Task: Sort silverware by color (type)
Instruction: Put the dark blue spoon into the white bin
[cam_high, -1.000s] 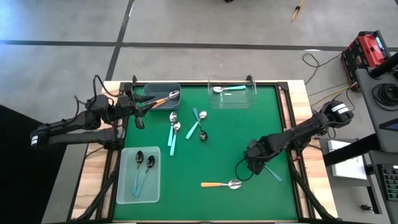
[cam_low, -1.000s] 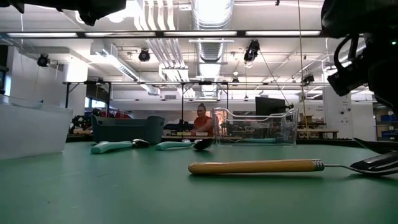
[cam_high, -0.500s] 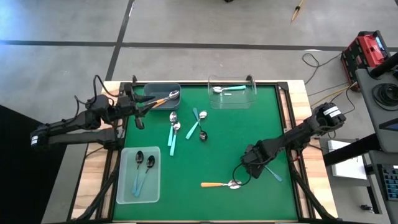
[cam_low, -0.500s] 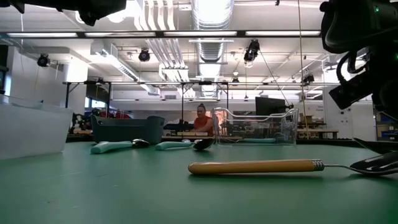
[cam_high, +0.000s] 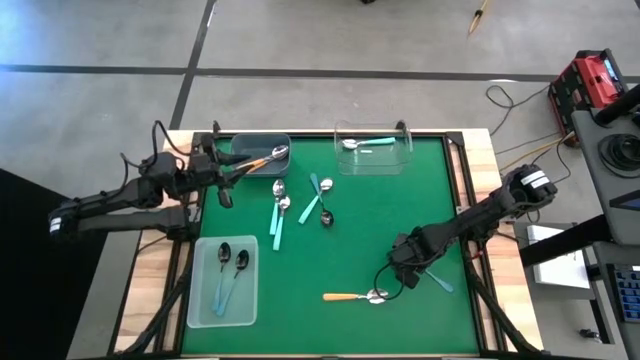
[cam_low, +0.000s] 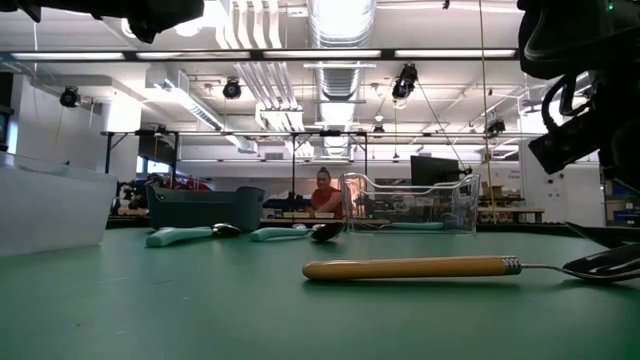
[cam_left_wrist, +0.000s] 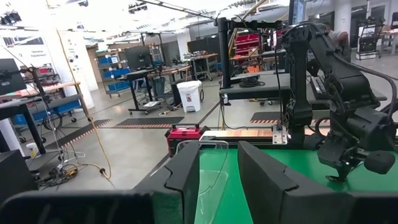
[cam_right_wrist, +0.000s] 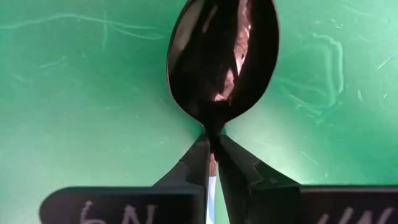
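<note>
Spoon in hand: dark-bowled spoon (cam_right_wrist: 224, 56) with a thin light-blue handle, lying bowl-up on the green mat (cam_high: 400, 200) at the right front, not yet lifted
Right gripper (cam_right_wrist: 212, 144): clenched on that spoon's neck, just behind the bowl
Left gripper (cam_left_wrist: 217, 155): at the grey bin (cam_high: 258, 145) in the back left corner; its fingers stand apart and we see nothing between them
Handling: we judge these spoons light and stiff; the glossy bowl looks slippery, and the thin handle gives the pads little to bite on
Where to hold: we would take the neck or the upper handle, never the curved bowl; held at the neck, the long handle may swing as the spoon comes up
Count, grey bin: one orange-handled spoon (cam_high: 265, 158), bowl resting on the rim
Count, clear bin (cam_high: 400, 165) at the back: one teal-handled silver spoon (cam_high: 365, 143)
Count, clear tray (cam_high: 200, 300) at the front left: two dark spoons (cam_high: 232, 265) with light-blue handles
Count, loose in the middle: four spoons (cam_high: 300, 205) close together, mostly silver bowls with teal handles; one bowl looks dark
Count, loose at the front: one more orange-handled spoon (cam_high: 355, 296), near the right gripper
Total: we count ten, the gripped one included
Left to sort: six by our count
</note>
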